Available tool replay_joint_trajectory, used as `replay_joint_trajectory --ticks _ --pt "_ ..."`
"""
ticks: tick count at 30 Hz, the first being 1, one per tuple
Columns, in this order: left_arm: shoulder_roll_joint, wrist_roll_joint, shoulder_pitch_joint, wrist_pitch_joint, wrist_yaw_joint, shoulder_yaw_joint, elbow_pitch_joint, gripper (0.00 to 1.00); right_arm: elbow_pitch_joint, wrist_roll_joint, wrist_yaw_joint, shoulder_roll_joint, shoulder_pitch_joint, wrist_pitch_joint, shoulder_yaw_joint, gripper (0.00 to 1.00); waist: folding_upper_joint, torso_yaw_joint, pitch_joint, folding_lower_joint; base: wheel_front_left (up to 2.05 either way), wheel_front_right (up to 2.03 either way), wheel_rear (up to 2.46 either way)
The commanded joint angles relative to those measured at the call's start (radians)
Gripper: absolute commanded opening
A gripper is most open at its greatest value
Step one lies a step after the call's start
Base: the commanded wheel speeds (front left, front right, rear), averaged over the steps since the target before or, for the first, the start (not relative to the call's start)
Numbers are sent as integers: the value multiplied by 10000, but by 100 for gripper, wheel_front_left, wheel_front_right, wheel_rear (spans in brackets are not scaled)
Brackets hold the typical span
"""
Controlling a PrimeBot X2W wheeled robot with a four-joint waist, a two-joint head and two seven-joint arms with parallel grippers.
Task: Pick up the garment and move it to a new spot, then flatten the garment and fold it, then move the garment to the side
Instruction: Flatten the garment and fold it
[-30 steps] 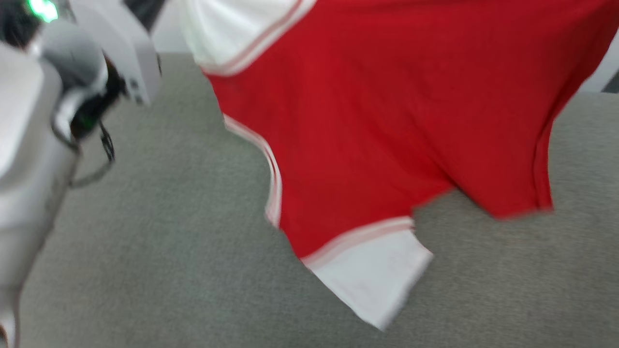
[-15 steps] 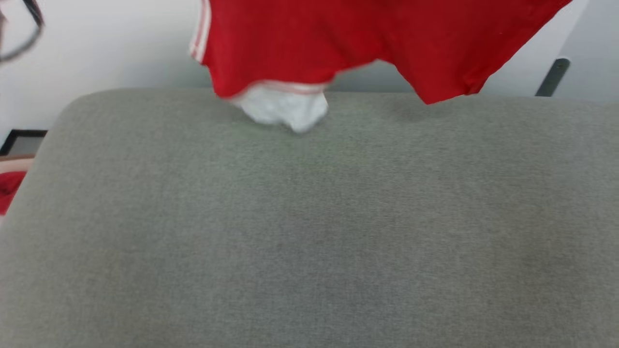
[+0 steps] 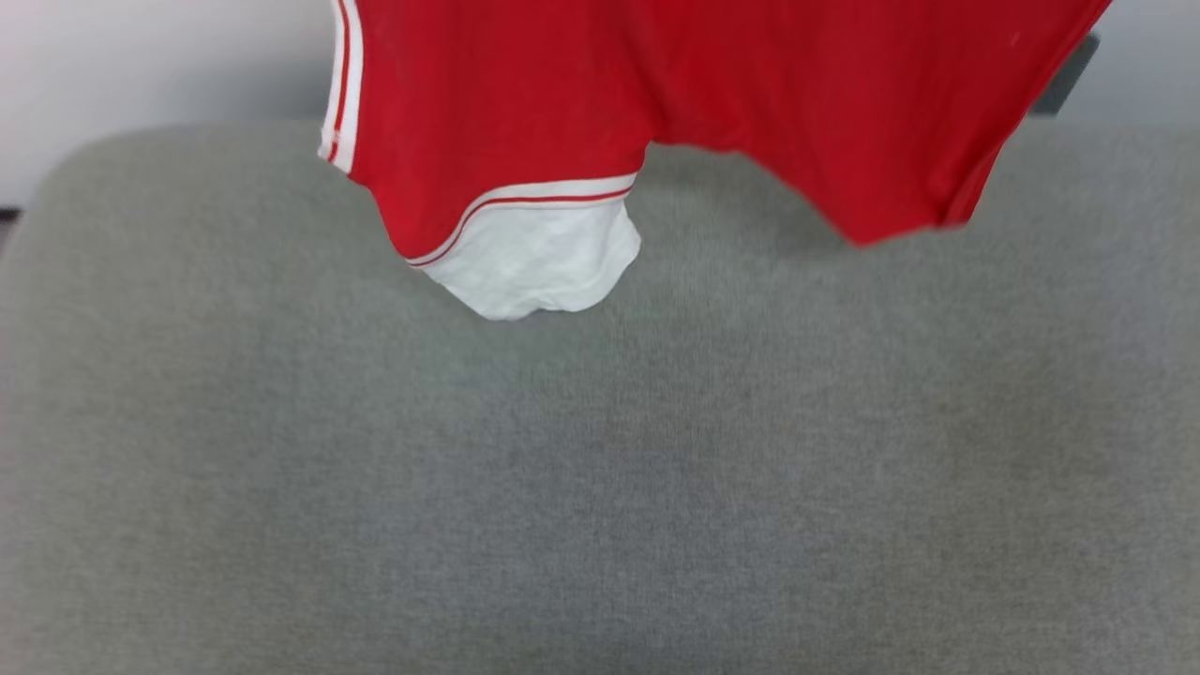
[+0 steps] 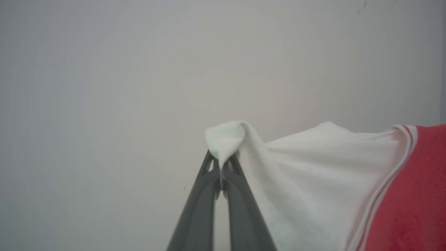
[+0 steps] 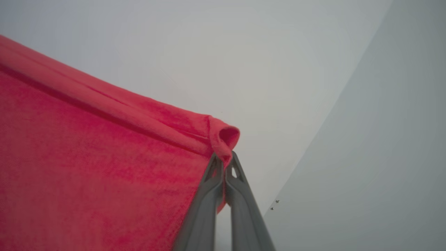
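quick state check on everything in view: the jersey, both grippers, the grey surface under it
garment: held up in the air, spread between both grippers, not yet flat or folded
lower white sleeve: dangling lowest, close to the grey surface; contact unclear
left gripper: fingers shut on a white corner of the garment
right gripper: fingers shut on a red edge of the garment
grey surface: flat, lying under the hanging garment

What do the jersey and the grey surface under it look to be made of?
The garment: soft matte knit, perhaps cotton or polyester; it drapes in folds and bunches where the left gripper pinches it. The grey surface: matte heathered upholstery fabric, probably padded, judging by its rounded corners.
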Motion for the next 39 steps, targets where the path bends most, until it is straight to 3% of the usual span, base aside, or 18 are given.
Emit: replay_joint_trajectory --ticks 1,5,9,14,15,19,21,26,30,35,39 --pt "94 -111 -258 -26 38 -88 14 0 20 -142 -17 -151 -273 48 -110 0 0 -97 1158 0 0 0 0" --pt "236 -135 -854 -374 33 -299 -175 0 -34 -593 -17 -13 -965 -250 -363 0 0 -231 2504 0 0 0 0" --pt "321 251 -1643 -1527 135 -367 -173 0 141 -1602 -17 309 -1755 -1423 -983 0 0 -421 3901 0 0 0 0" --pt "85 547 -3256 -2943 528 -37 -112 0 326 -3585 -17 628 -2952 -3099 -2233 0 0 -423 5486 0 0 0 0" --pt "85 547 -3256 -2943 528 -37 -112 0 326 -3585 -17 628 -2952 -3099 -2233 0 0 -423 5486 0 0 0 0" --pt "-165 727 -3960 -3304 748 326 -348 0 13 -5478 -16 758 -3379 -4156 -2995 0 0 -125 6643 0 0 0 0" --pt "-232 727 -4196 -3333 926 937 -988 0 -272 -6338 -16 817 -3671 -4397 -3379 0 0 63 7185 0 0 0 0" --pt "-336 1422 -2903 -3318 1198 2247 -2547 0 -604 -7864 -16 1347 -3080 -4683 -4317 0 0 432 7983 0 0 0 0" --pt "-637 1883 -1622 -3323 1039 3296 -3213 0 -671 -8566 -16 1776 -2520 -4729 -4750 0 0 670 8119 0 0 0 0" --pt "-1036 2166 -389 -3323 642 4413 -3362 0 -871 -8485 -16 2108 -1829 -4733 -4771 0 0 840 8039 0 0 0 0" --pt "-1320 2366 508 -3323 253 4768 -3366 0 -1039 -7858 -16 1946 -1255 -4734 -4152 0 0 1047 7546 0 0 0 0"
